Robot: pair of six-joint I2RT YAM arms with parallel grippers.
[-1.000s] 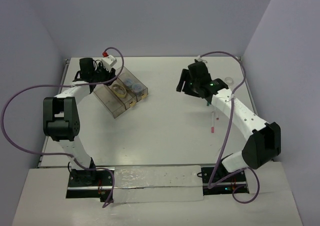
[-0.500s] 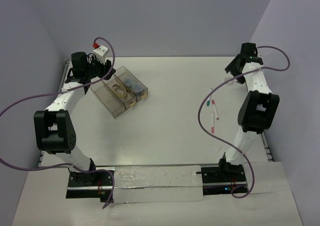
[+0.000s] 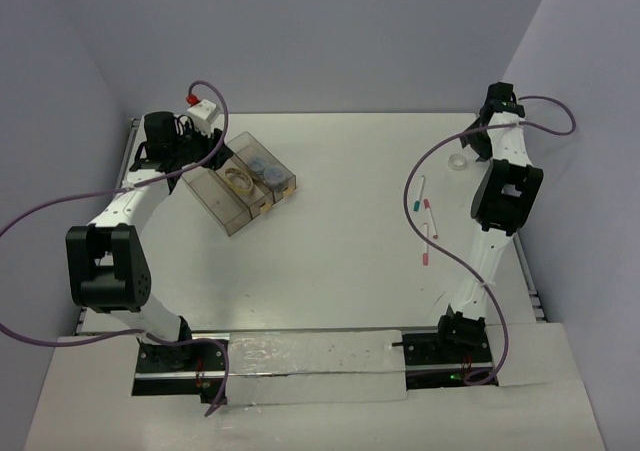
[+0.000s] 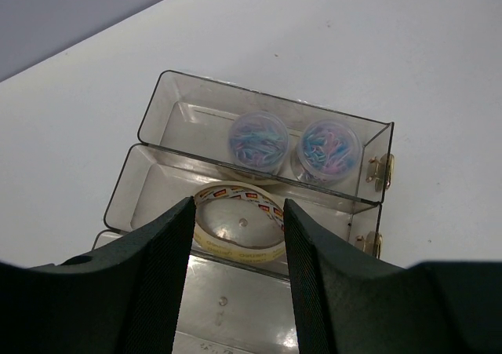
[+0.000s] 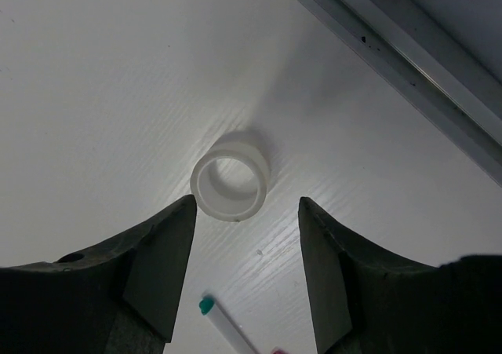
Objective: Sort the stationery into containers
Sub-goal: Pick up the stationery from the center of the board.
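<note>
Three joined clear bins [image 3: 228, 207] stand at the back left. In the left wrist view the far bin [image 4: 172, 95] holds two round tubs of bluish clips [image 4: 258, 136], the middle bin holds a tan tape loop [image 4: 239, 222], and the near bin [image 4: 235, 307] has nothing in it. My left gripper [image 4: 237, 209] is open above the near bins [image 3: 192, 154]. A small clear ring [image 5: 231, 183] lies at the far right [image 3: 458, 162]. My right gripper [image 5: 245, 205] is open just above it [image 3: 476, 139]. A green-tipped pen [image 3: 418, 195] and two red-tipped pens [image 3: 431, 216] lie nearer.
A metal rail [image 5: 408, 63] runs along the table's right edge, close behind the ring. The purple cables [image 3: 430, 171] of both arms loop over the table. The green pen tip [image 5: 205, 304] shows between my right fingers.
My right arm has swung from the table's middle to the far right and now hangs over the ring. My left gripper has drawn back a little from the bins.
</note>
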